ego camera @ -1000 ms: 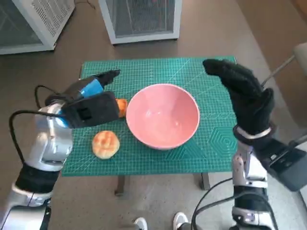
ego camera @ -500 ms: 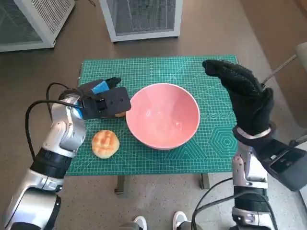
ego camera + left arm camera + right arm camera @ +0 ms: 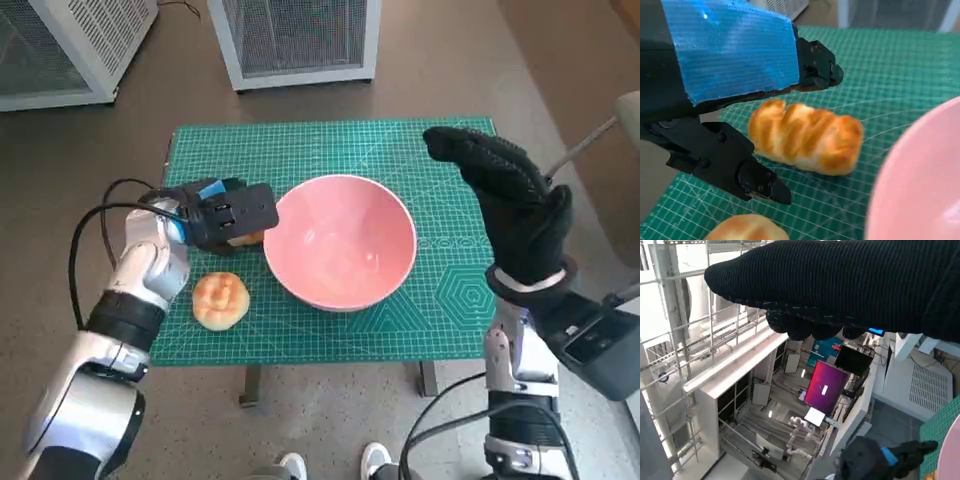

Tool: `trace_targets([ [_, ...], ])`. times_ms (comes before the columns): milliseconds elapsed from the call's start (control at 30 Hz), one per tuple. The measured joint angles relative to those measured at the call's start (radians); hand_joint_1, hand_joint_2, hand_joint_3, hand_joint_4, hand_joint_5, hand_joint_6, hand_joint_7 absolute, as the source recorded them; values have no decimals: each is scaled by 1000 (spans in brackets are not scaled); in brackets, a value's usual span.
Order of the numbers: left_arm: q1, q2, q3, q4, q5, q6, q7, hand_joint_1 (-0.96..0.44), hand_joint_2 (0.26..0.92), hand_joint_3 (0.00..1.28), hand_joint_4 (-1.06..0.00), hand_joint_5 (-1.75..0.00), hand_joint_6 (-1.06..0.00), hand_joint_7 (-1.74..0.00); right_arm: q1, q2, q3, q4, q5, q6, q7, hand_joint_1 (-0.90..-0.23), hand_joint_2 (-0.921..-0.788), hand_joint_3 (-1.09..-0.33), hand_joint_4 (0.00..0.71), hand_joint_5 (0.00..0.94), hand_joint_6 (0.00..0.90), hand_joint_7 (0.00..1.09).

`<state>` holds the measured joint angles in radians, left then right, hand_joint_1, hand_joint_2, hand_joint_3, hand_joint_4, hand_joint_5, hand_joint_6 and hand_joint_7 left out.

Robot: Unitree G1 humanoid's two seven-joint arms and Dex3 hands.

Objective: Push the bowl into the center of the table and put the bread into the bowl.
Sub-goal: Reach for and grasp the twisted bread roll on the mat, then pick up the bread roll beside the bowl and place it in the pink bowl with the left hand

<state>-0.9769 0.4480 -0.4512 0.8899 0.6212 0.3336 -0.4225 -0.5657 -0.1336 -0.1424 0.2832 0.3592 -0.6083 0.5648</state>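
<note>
Beside the pink bowl, golden twisted bread, left hand spread around it, not gripping.

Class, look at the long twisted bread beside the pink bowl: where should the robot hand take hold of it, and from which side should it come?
Probably across the middle of the long twisted bread, from above. The loaf lies flat on the green mat with both long sides free, and the left robot hand hangs over it, one finger on either side.
</note>
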Motion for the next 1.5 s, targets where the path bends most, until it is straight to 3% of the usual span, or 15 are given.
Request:
trace_targets([
  [100, -23, -16, -7, 80, 1, -23, 24, -96, 742, 13, -148, -14, -311, -40, 1, 1, 0, -4, 0, 3, -1, -452, -921, -477, 400, 0, 42, 680],
  [167, -33, -25, -9, 124, 1, -37, 42, -82, 751, 16, -219, -36, -344, -47, 1, 1, 1, -7, 0, 4, -1, -452, -921, -476, 400, 0, 42, 680],
  [200, -38, -29, -10, 143, 1, -45, 53, -62, 761, 19, -333, -80, -384, -58, 2, 1, 0, -8, 0, 5, -2, -452, -921, -475, 400, 0, 43, 680],
  [233, -41, -33, -10, 164, 1, -54, 67, -55, 764, 20, -374, -96, -399, -61, 2, 2, 1, -9, 0, 5, -2, -452, -921, -475, 400, 0, 43, 680],
  [300, -46, -39, -10, 198, 1, -76, 97, -22, 784, 17, -481, -428, -502, -42, 2, 2, 1, -10, 0, 5, -3, -452, -921, -474, 399, 0, 43, 679],
  [400, -47, -45, -13, 239, 2, -126, 163, 238, 876, 77, -586, -996, -628, -65, 3, 2, 1, -10, 0, 5, -4, -451, -921, -474, 398, 0, 43, 678],
  [567, -43, -42, -39, 296, 24, -248, 290, 344, 913, 93, -641, -1215, -795, -143, 3, 3, 1, -10, 0, 5, -5, -451, -921, -473, 398, 0, 42, 676],
  [667, -37, -38, -61, 324, 48, -313, 357, 113, 918, 117, -621, -1307, -653, -786, 3, 3, 0, -10, 0, 3, -5, -450, -921, -473, 398, 0, 43, 675],
  [700, -36, -37, -67, 330, 53, -330, 375, 73, 919, 122, -610, -1328, -632, -897, 3, 3, 0, -10, 0, 3, -5, -450, -921, -473, 398, 0, 43, 675],
  [900, -36, -22, -78, 350, 68, -396, 435, 9, 920, 112, -582, -1310, -642, -1101, 3, 3, -1, -9, 5, 0, -4, -444, -921, -472, 400, 1, 45, 671],
  [1267, -37, 17, -10, 293, 26, -395, 427, 1, 920, 105, -601, -1263, -631, -1158, 3, 2, -1, -3, 29, -6, 0, -442, -921, -471, 407, 4, 49, 664],
  [1500, -15, 86, 76, 38, -10, -380, 408, 2, 920, 106, -630, -1248, -602, -1169, 1, 2, -1, 0, 32, -12, 6, -446, -921, -469, 408, 5, 52, 660],
])
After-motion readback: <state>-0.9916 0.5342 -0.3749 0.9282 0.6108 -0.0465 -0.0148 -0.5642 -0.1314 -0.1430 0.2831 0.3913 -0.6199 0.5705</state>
